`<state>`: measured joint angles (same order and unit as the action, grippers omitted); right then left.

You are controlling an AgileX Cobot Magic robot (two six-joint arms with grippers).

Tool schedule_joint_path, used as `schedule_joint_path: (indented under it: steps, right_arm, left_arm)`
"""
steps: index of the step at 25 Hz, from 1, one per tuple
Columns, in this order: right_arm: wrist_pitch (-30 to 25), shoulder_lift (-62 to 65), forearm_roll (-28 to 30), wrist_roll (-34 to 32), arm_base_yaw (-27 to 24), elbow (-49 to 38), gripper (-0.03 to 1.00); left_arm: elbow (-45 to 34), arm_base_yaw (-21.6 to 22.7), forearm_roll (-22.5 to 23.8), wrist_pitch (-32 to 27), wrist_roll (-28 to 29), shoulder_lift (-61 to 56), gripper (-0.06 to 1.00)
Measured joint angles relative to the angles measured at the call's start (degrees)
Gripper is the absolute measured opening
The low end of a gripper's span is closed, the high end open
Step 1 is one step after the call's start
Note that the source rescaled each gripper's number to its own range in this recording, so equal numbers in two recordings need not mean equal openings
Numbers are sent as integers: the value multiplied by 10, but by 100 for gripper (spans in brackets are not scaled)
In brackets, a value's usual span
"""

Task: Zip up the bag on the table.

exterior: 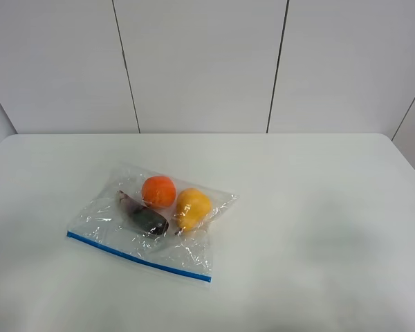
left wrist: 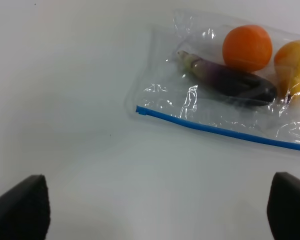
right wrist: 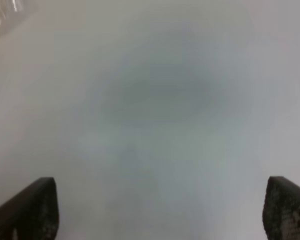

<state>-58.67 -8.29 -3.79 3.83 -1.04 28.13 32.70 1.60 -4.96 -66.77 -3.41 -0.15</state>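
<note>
The clear crinkly bag (exterior: 152, 221) lies on the white table (exterior: 318, 207), left of centre. Its blue zip strip (exterior: 135, 256) runs along the near edge. An orange fruit (exterior: 158, 191), a yellow fruit (exterior: 193, 206) and a dark purple eggplant (exterior: 145, 217) show through it. The bag also shows in the left wrist view (left wrist: 225, 100), with the blue strip (left wrist: 220, 131) ahead of my left gripper (left wrist: 155, 210), which is open and empty. My right gripper (right wrist: 160, 210) is open over bare table, with only a corner of the bag (right wrist: 2, 15) in view. Neither gripper shows in the exterior view.
A white panelled wall (exterior: 207, 62) stands behind the table's far edge. The table's right far corner (exterior: 394, 142) is rounded.
</note>
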Motion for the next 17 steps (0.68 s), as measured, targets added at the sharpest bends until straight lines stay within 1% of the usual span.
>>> schedule_joint_path:
  steps: [6, 17]
  right_arm:
    - [0, 80, 0, 0, 0, 0, 88]
    - [0, 87, 0, 0, 0, 0, 88]
  left_arm:
    - [0, 0, 0, 0, 0, 0, 100]
    - [0, 0, 0, 1, 0, 0, 100]
